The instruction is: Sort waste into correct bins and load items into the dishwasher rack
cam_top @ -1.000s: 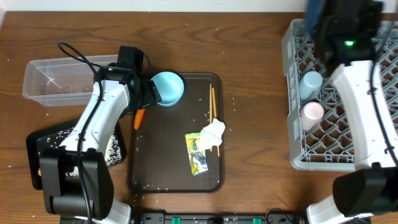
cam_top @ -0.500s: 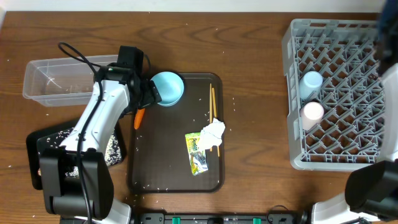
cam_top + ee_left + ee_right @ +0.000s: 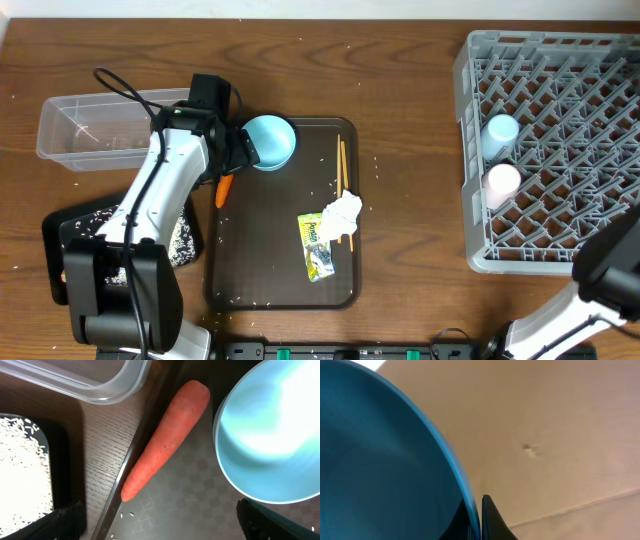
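Left gripper (image 3: 159, 519) hangs released over the carrot (image 3: 167, 437), beside the pale-blue bowl (image 3: 270, 435); right gripper (image 3: 476, 519) — clenched — pinches the blue plate (image 3: 380, 460) at its rim. The pink cup (image 3: 502, 181) sits in the rack (image 3: 560, 90).

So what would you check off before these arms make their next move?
1. Left gripper open: ok.
2. Carrot lined up just ahead of it: ok.
3. Gap between carrot and small bowl: cannot tell, they look very close.
4. Right gripper pinching the blue plate by its rim: ok.
5. Rack has free pegs beside the pink cup and light-blue cup: ok.
6. Where the plate hangs: cannot tell, outside the overhead view.
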You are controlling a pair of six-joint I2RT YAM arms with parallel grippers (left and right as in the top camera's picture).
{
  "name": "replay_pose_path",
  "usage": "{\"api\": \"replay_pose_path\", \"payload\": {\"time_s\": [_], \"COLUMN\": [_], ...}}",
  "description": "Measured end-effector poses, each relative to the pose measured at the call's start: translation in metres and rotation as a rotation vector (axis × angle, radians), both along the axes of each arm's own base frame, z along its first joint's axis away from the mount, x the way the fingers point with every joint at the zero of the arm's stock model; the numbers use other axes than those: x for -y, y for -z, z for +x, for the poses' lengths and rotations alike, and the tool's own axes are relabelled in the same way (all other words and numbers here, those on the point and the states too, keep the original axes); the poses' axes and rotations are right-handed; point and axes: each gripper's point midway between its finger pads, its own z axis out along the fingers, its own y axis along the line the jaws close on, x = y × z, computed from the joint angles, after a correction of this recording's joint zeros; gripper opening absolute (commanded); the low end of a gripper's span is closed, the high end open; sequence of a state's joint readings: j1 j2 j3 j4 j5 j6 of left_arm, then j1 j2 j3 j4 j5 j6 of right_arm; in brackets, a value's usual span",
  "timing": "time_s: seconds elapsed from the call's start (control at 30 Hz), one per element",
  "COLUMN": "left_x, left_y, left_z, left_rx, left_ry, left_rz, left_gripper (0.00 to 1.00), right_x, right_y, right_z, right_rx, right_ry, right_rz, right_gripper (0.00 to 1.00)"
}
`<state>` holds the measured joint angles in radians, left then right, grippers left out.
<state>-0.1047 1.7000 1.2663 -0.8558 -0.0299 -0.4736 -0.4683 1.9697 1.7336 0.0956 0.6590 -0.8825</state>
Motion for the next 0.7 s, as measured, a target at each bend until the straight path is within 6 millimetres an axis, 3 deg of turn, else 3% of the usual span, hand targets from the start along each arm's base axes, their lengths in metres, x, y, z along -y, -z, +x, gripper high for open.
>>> {"api": "replay_pose_path", "payload": {"time_s": [0.13,0.23,0.43,0.7], "left_x": [0.000,0.000,0.000,0.000], "left_y": [0.000,0.000,0.000,0.000], "left_z": [0.000,0.000,0.000,0.000], "left_rx": [0.000,0.000,0.000,0.000], "left_ry": [0.000,0.000,0.000,0.000], "left_rz": [0.000,0.000,0.000,0.000], "left_gripper": [0.98,0.98,0.98,0.98], "right_x": [0.027,0.043,0.059,0.065], "right_y": [0.036,0.050,0.036,0.046], "right_z": [0.002,-0.003,-0.013,-0.016], "right_rx": [-0.067,-0.092,-0.054,-0.089], "right_ry": [0.023,0.045,0.074,0.048], "right_rz": [-0.003,-0.004,-0.046,-0.022], "right_gripper": [0.01,0.01,0.01,0.01]}}
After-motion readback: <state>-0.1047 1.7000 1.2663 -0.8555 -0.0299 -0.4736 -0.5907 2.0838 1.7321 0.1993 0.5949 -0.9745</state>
